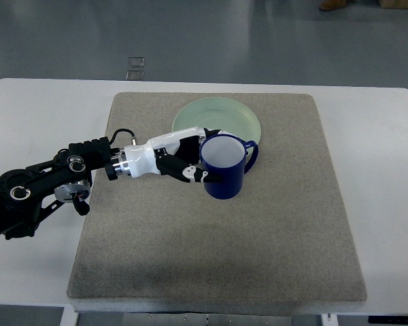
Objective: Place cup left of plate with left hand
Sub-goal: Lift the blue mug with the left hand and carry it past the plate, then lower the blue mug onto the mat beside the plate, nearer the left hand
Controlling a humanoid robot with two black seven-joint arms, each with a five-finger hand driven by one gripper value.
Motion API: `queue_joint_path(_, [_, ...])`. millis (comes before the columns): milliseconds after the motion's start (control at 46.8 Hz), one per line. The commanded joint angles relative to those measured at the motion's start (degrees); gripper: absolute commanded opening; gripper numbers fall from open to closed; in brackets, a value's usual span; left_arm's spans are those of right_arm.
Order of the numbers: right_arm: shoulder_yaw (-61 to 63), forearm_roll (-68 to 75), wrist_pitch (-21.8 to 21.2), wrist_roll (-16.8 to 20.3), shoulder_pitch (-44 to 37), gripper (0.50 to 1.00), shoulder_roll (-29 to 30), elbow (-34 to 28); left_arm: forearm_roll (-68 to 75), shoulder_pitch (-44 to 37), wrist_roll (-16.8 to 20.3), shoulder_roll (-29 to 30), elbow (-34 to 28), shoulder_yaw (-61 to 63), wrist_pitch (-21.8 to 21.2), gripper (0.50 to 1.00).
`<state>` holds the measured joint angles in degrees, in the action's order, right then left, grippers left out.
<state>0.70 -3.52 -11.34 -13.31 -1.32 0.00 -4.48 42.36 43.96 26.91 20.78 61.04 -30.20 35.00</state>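
Note:
A dark blue cup (224, 170) with a pale inside is held upright with the grey mat (211, 251) beneath it, its handle pointing right toward the plate's front edge. My left hand (194, 157) reaches in from the left, and its white and black fingers wrap the cup's left side. The pale green plate (231, 115) lies on the mat just behind the cup and hand, partly hidden by them. I cannot tell whether the cup rests on the mat or hangs slightly above it.
The mat covers most of the white table (381, 170). A small metal bracket (135, 66) sits on the floor beyond the table's far edge. Open mat lies left of the plate and across the whole front half.

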Motion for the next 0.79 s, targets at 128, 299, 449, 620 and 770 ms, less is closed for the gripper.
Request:
queue_joint_path(128, [0.00,0.00,0.00,-0.05,0.00,0.932,0.00,0.00,-0.18,1.21,0.07,1.46,-0.83,-6.44,-0.19,0.763])
queue_joint_path(299, [0.00,0.00,0.00,0.04,0.00,0.932,0.00,0.00,-0.79,1.83,0.16,1.98,-5.22,-9.70,-2.65,0.763])
queue_joint_path(449, [0.00,0.00,0.00,-0.05,0.00,0.932,0.00,0.00,-0.97,2.53,0.16,2.25,-10.23,-10.66,-5.81,0.763])
queue_joint_path(620, [0.00,0.00,0.00,0.04,0.00,0.932,0.00,0.00,-1.23,2.62,0.16,2.60,-14.10,-10.93,-10.47,0.763])
queue_joint_path(770, [0.00,0.00,0.00,0.04,0.00,0.932,0.00,0.00,-1.41,2.44,0.16,2.60,-17.18,-10.93,-14.52,0.765])
